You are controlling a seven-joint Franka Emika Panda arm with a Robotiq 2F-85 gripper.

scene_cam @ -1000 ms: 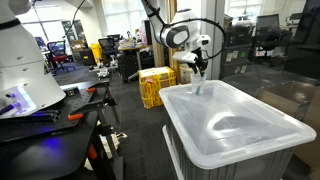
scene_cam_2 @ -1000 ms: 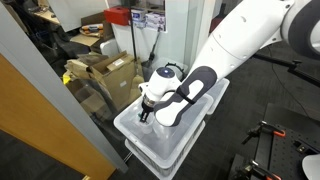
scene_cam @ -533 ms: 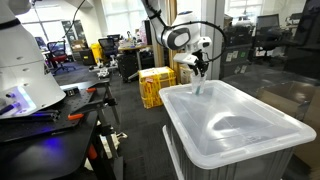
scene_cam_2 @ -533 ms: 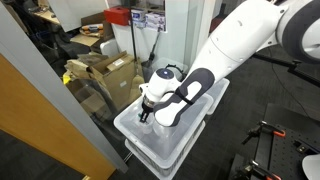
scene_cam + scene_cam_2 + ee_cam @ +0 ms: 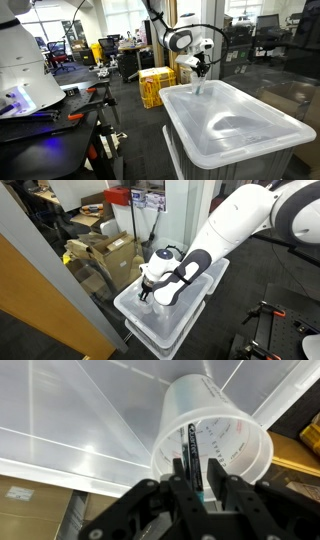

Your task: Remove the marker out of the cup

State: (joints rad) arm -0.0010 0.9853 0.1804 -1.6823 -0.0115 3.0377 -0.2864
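In the wrist view the small translucent cup [image 5: 225, 420] stands on the lid of the big white bin [image 5: 70, 420], seen from above. The dark teal marker [image 5: 190, 440] stands tilted inside it. My gripper [image 5: 197, 462] is at the cup's mouth with one finger on each side of the marker. A narrow gap shows beside the marker, so the jaws are open. In an exterior view the gripper [image 5: 200, 70] hangs over the cup [image 5: 199, 88] at the lid's far corner. In an exterior view the gripper [image 5: 145, 292] is down at the lid; the cup shows under it there.
The large lidded bin [image 5: 240, 130] shows in both exterior views and also appears under the arm [image 5: 190, 320]. Yellow crates [image 5: 155, 85] stand behind it. A dark workbench [image 5: 50, 115] holds tools. Cardboard boxes [image 5: 105, 255] and a glass wall lie beside the bin.
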